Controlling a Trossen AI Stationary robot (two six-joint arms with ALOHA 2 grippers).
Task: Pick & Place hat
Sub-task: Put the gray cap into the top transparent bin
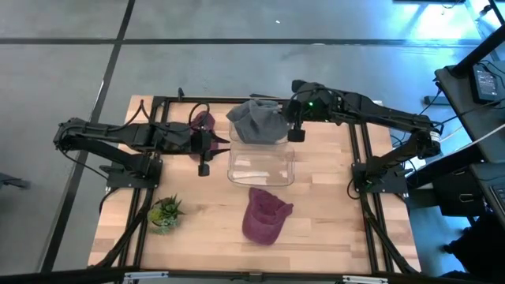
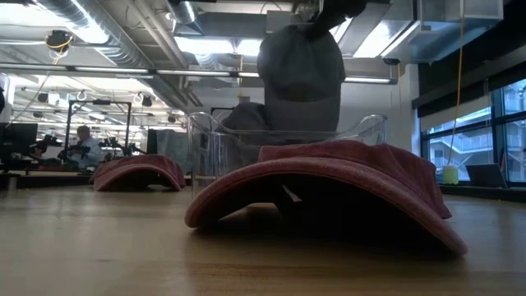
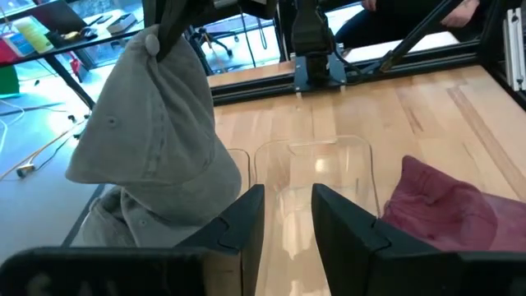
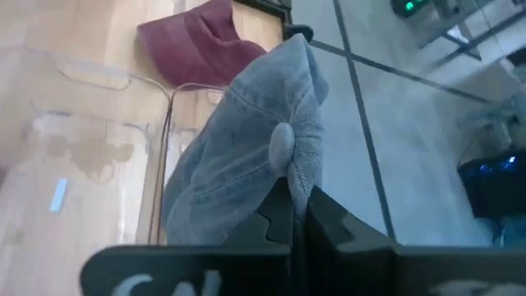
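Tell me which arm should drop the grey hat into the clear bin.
The right. Its gripper already pinches the grey hat, hanging over the clear bin's far edge. The left gripper is empty, jaws open, beside the bin.

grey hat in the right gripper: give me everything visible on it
The grey hat is a soft, washed-cotton cap with stitched panels and a fabric button on top. The right gripper pinches it by the crown beside that button, so it hangs limp and creased, brim downward. It dangles over the far end of the clear bin. Whether it touches the bin wall cannot be told.
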